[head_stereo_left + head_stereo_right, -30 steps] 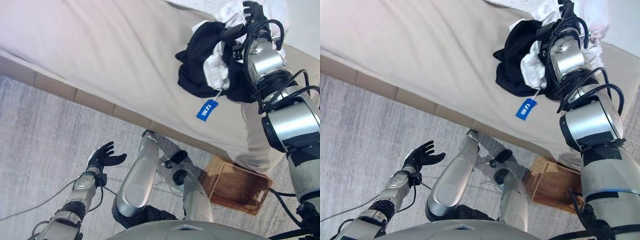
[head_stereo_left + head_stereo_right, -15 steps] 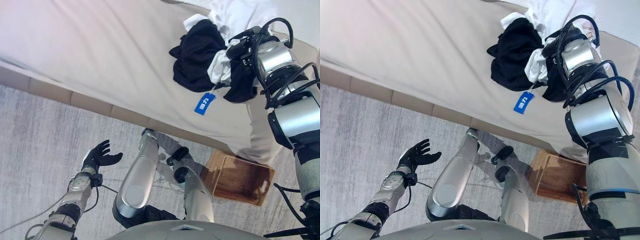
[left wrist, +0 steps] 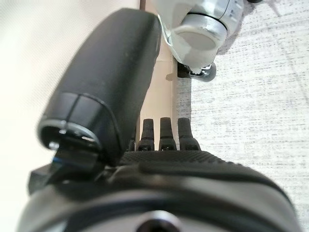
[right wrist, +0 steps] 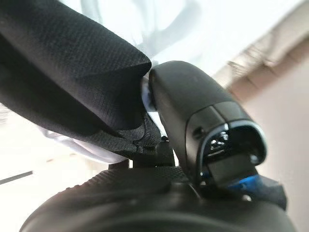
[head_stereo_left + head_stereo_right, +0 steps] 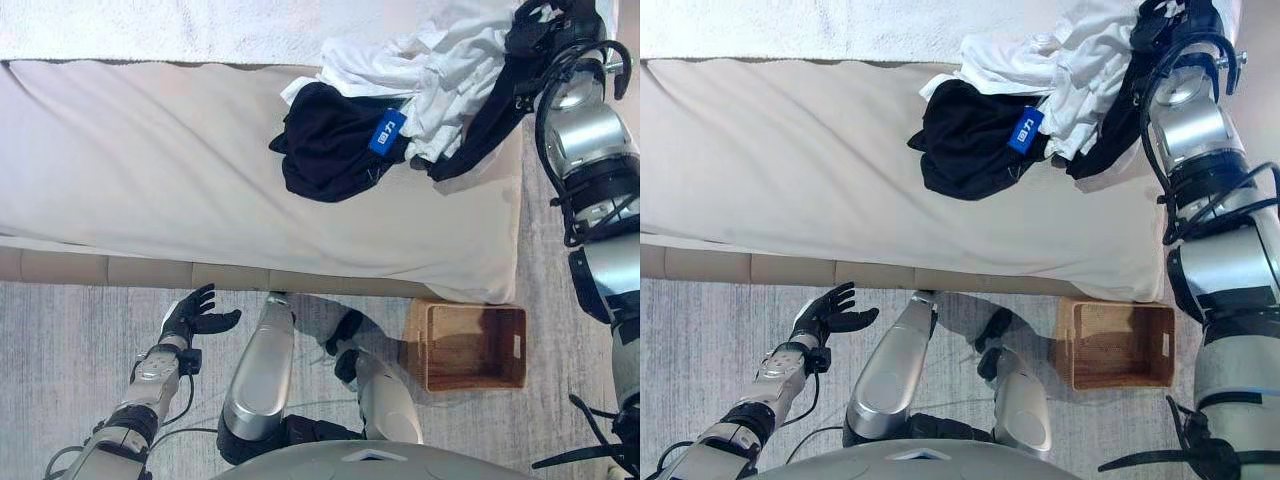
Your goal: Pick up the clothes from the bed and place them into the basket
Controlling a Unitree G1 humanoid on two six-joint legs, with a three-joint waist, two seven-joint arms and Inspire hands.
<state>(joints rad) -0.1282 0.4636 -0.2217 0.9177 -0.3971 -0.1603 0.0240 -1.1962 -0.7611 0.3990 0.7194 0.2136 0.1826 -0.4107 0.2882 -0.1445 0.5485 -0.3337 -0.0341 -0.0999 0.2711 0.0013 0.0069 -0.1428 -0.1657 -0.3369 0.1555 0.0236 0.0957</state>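
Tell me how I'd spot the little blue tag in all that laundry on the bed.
Start at the bed and go to the heap of clothes at its far right end, near the robot's right hand. The blue tag lies where the black garment meets the white clothes. It is the only blue thing there, a small rectangle with white print.

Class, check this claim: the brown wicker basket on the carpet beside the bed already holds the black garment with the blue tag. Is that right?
Not right. The brown wicker basket is empty; the black garment with the blue tag lies on the bed among the white clothes, its cloth pinched by the right hand. The left eye view shows it.
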